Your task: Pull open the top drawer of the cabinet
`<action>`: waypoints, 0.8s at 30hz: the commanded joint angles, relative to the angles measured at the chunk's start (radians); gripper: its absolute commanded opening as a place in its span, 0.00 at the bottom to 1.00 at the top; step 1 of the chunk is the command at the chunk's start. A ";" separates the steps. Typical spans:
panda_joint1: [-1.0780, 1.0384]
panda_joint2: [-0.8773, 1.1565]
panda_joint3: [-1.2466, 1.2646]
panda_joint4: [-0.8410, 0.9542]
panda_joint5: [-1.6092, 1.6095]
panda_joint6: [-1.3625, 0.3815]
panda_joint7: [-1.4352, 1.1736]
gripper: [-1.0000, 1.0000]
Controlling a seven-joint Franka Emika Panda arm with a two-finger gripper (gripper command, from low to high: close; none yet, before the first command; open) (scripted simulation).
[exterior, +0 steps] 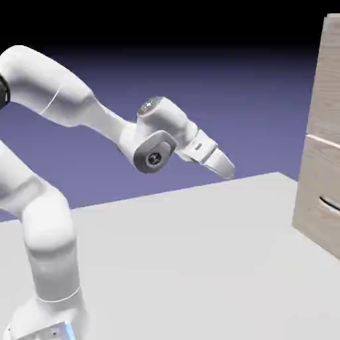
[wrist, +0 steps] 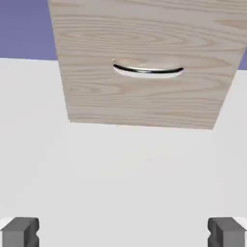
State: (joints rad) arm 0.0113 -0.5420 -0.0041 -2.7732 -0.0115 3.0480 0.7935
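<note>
The cabinet (exterior: 313,211) of pale beige wood grain stands at the right edge of the exterior view. Its top drawer (exterior: 329,80) is the tall panel above a thin seam and sits flush; its handle is out of frame. My gripper (exterior: 227,169) hangs in the air well to the left of the cabinet, tilted down toward it, open and empty. In the hand view the cabinet (wrist: 144,29) fills the top, showing the lower panel with its dark curved handle (wrist: 147,71). My gripper (wrist: 123,234) shows two grey fingertips (wrist: 20,232) far apart at the bottom.
The shorter lower panel carries a dark handle (exterior: 330,203). A white table (exterior: 186,265) stretches between the arm's base and the cabinet's foot.
</note>
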 commanded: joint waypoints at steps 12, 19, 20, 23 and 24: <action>-0.007 0.278 -0.041 0.366 -0.115 0.110 0.522 0.50; -0.011 0.441 -0.064 0.580 -0.182 0.174 0.826 0.50; -0.011 0.464 -0.068 0.610 -0.191 0.183 0.870 0.50; -0.013 0.533 -0.078 0.702 -0.220 0.211 1.000 0.50; -0.014 0.556 -0.081 0.733 -0.229 0.220 1.044 0.50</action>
State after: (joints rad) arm -0.0029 0.0144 -0.0852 -2.0406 -0.2409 3.2678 1.8372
